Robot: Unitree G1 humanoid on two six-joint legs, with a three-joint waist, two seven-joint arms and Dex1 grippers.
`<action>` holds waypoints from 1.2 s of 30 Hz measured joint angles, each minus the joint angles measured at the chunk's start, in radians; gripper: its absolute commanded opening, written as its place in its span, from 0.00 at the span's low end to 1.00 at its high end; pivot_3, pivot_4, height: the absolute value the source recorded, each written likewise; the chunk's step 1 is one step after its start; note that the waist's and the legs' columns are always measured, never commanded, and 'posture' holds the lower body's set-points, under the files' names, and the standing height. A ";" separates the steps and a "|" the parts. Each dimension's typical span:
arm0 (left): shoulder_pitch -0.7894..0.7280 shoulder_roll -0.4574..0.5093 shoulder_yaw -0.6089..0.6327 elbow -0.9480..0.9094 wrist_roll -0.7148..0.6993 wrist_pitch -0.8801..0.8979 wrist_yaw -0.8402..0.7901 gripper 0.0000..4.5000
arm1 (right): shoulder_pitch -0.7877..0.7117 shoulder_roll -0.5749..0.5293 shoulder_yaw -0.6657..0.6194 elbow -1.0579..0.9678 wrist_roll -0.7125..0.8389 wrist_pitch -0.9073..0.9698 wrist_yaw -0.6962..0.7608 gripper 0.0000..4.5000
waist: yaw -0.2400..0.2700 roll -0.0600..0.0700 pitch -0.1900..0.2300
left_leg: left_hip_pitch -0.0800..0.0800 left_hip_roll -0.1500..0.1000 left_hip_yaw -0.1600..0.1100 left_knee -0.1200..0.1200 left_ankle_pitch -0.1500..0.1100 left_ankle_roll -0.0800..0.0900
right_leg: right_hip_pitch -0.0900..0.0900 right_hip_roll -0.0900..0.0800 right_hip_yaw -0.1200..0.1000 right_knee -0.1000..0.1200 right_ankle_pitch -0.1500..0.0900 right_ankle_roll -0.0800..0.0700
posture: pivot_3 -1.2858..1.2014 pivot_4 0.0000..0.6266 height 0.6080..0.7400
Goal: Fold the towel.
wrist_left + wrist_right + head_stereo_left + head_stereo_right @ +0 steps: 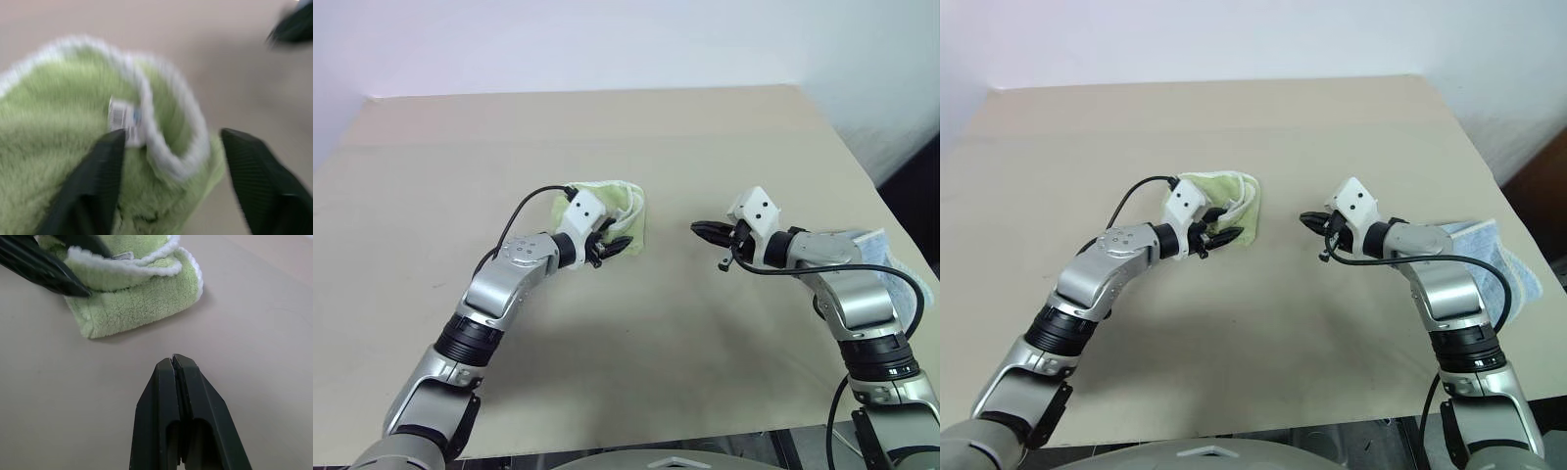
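Observation:
The light green towel (625,208) lies bunched in a small folded bundle near the middle of the table, its white edging curled over the top. In the left wrist view a small white tag (121,117) shows on it. My left gripper (615,244) is at the bundle's near side and is open. Its two black fingers (93,186) stand wide apart, with the towel's rolled edge (171,152) between them. To the right of the towel, my right gripper (173,358) hovers shut with nothing in it. A stretch of bare table separates it from the towel (137,303).
A light blue cloth (1500,247) lies at the table's right edge, partly under my right arm. The tan table (607,127) stretches wide behind and to the left of the towel. My left gripper's finger (44,269) shows in the right wrist view.

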 measured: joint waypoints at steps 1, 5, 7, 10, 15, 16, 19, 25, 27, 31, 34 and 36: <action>0.008 -0.011 0.028 -0.023 -0.027 0.008 -0.008 0.97 | -0.001 0.003 0.001 0.000 0.000 0.000 0.000 0.00 | 0.000 0.000 0.000 | 0.000 0.000 0.000 0.000 0.000 0.000 | 0.000 0.000 0.000 0.000 0.000 0.000 | 0.52 0.24 0.91; 0.036 -0.035 0.162 -0.134 -0.184 0.076 -0.018 1.00 | -0.038 0.025 0.012 0.013 -0.005 -0.004 -0.018 0.00 | -0.006 0.000 0.000 | 0.001 0.000 0.000 0.001 0.000 0.000 | 0.000 0.000 0.000 0.001 0.000 0.000 | 0.52 0.24 0.91; 0.048 -0.034 0.231 -0.178 -0.241 0.091 -0.018 0.95 | -0.072 0.047 0.012 0.029 -0.006 -0.008 -0.036 0.00 | -0.007 0.000 0.000 | 0.002 0.000 0.000 0.001 0.000 0.000 | 0.001 0.001 0.000 0.001 0.000 0.000 | 0.52 0.24 0.91; 0.050 -0.010 0.299 -0.161 -0.214 0.078 0.046 0.78 | -0.134 0.111 0.013 0.057 -0.003 -0.007 -0.068 0.00 | -0.007 0.000 0.000 | 0.003 -0.001 0.000 0.001 0.000 0.000 | 0.003 0.002 0.000 0.002 0.000 0.000 | 0.52 0.24 0.91; 0.051 0.066 0.281 -0.042 -0.030 -0.018 0.091 0.41 | -0.204 0.203 0.030 0.113 -0.002 -0.003 -0.099 0.00 | -0.005 0.000 0.000 | 0.003 -0.001 0.000 0.001 0.000 0.000 | 0.003 0.002 0.000 0.002 0.000 0.000 | 0.52 0.24 0.91; 0.047 0.066 0.278 -0.014 0.000 -0.039 0.096 0.32 | -0.227 0.230 0.037 0.136 -0.004 -0.003 -0.109 0.00 | -0.006 0.000 0.000 | 0.003 -0.001 0.000 0.001 0.000 0.000 | 0.002 0.002 0.000 0.002 0.000 0.000 | 0.52 0.24 0.91; 0.025 0.054 0.259 0.041 0.049 -0.070 0.101 0.10 | -0.268 0.290 0.064 0.192 -0.008 -0.008 -0.120 0.00 | -0.001 0.000 0.000 | 0.002 -0.001 0.000 0.001 0.000 0.000 | 0.002 0.002 0.000 0.002 0.002 0.002 | 0.52 0.24 0.91; -0.002 0.058 0.140 0.125 0.152 -0.104 0.037 0.03 | -0.296 0.402 0.121 0.382 -0.040 -0.020 -0.135 0.00 | -0.007 0.000 0.000 | 0.001 -0.001 0.000 0.001 0.000 0.000 | 0.002 0.002 0.000 0.003 0.002 0.003 | 0.52 0.24 0.91; 0.002 0.072 0.084 0.164 0.212 -0.121 0.022 0.03 | -0.300 0.420 0.149 0.464 -0.072 -0.022 -0.143 0.00 | -0.012 0.000 0.000 | 0.002 -0.001 0.000 0.001 0.000 0.000 | 0.002 0.002 0.000 0.003 0.002 0.003 | 0.52 0.24 0.91; 0.008 0.090 0.039 0.204 0.301 -0.163 0.013 0.03 | -0.310 0.441 0.169 0.552 -0.106 -0.062 -0.154 0.00 | -0.027 0.001 -0.001 | 0.003 0.000 0.000 0.001 0.000 0.000 | 0.003 0.002 0.000 0.003 0.002 0.003 | 0.52 0.24 0.91; 0.018 0.093 0.036 0.203 0.327 -0.185 0.009 0.03 | -0.310 0.443 0.169 0.558 -0.113 -0.083 -0.156 0.00 | -0.029 0.001 -0.001 | 0.004 0.000 0.000 0.001 0.000 0.000 | 0.003 0.002 0.000 0.004 0.002 0.003 | 0.52 0.24 0.91; 0.035 0.076 0.064 0.198 0.308 -0.187 0.007 0.03 | -0.299 0.439 0.165 0.539 -0.110 -0.085 -0.155 0.00 | -0.028 0.001 -0.001 | 0.004 0.001 0.000 0.001 0.000 -0.001 | 0.003 0.001 0.000 0.004 0.002 0.003 | 0.52 0.24 0.91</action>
